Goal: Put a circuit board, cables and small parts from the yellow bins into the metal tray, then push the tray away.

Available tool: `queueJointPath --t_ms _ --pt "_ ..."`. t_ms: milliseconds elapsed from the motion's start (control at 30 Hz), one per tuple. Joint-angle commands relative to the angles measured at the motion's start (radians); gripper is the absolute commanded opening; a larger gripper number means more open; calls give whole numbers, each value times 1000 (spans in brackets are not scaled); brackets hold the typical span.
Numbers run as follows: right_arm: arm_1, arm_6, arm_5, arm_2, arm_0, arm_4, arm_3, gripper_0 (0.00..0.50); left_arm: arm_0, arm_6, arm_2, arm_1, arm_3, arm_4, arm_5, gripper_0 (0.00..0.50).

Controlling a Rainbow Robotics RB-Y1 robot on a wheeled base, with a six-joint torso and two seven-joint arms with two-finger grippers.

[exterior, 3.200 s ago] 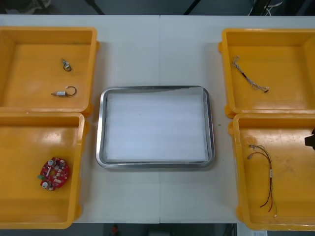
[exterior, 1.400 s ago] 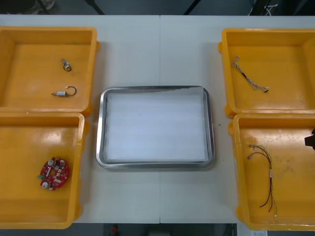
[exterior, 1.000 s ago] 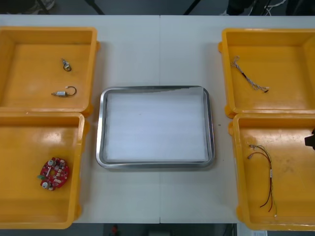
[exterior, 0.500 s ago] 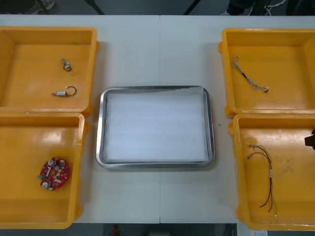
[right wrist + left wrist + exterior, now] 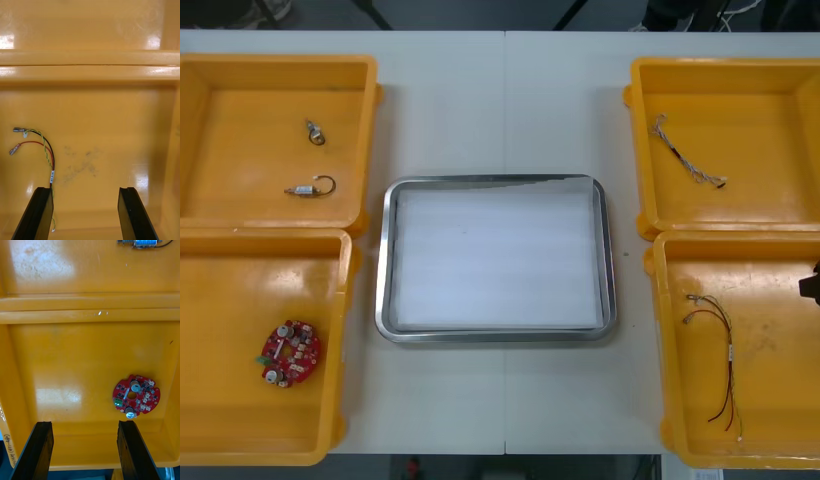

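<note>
So nothing's moved in the last few seconds: the tray [image 5: 385,250] is bare, the board [image 5: 288,352] sits in the near left bin [image 5: 240,300], and the red and yellow cable [image 5: 720,360] lies in the near right bin [image 5: 780,400]. The left gripper [image 5: 84,423] hangs wide open over the board's bin and the right gripper [image 5: 85,189] wide open beside the cable, both empty. I'd say the task hasn't started.

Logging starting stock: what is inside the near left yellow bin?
One round red circuit board lies flat on the floor of the near left yellow bin, nothing else. No part of the floor is covered except the patch beneath the board.
</note>
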Motion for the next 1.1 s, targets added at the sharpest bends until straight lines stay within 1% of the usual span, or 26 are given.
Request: queueJointPath --t_ms 33,67,167,333,433,533,733,800,867,933,1033,1100 --pt "-35 -21 3 -18 17 9 -32 500 29 -5 -15 -7 -12 -9 6 500" --pt "-47 -21 3 -31 -8 6 -40 500 28 -5 -15 -7 -15 -8 6 500" --pt "-58 -21 3 -32 -29 1 -54 500 28 0 -17 -9 -19 -6 6 500" --pt "-51 -24 3 -21 -15 14 -84 500 29 13 -34 -13 -28 -6 -1 500" --pt "-38 -26 3 -18 5 12 -103 500 34 23 -50 -24 -47 -20 -21 500" --pt "-19 -28 3 -14 23 7 -127 500 48 33 -64 -41 -68 -43 -45 500" --pt "48 -31 3 -3 61 7 -204 500 91 42 -80 -72 -73 -45 -122 500" --pt "79 -32 3 0 84 15 -227 500 115 44 -100 -78 -82 -58 -167 500" --pt "97 -32 3 6 104 15 -235 500 133 47 -115 -83 -88 -66 -200 500" --pt "116 -28 3 15 141 14 -236 500 157 52 -136 -90 -97 -92 -234 500" --pt "120 -28 3 38 181 23 -236 500 175 55 -152 -99 -97 -101 -263 500" --pt "120 -31 3 71 218 43 -236 500 184 59 -172 -107 -97 -112 -279 500"
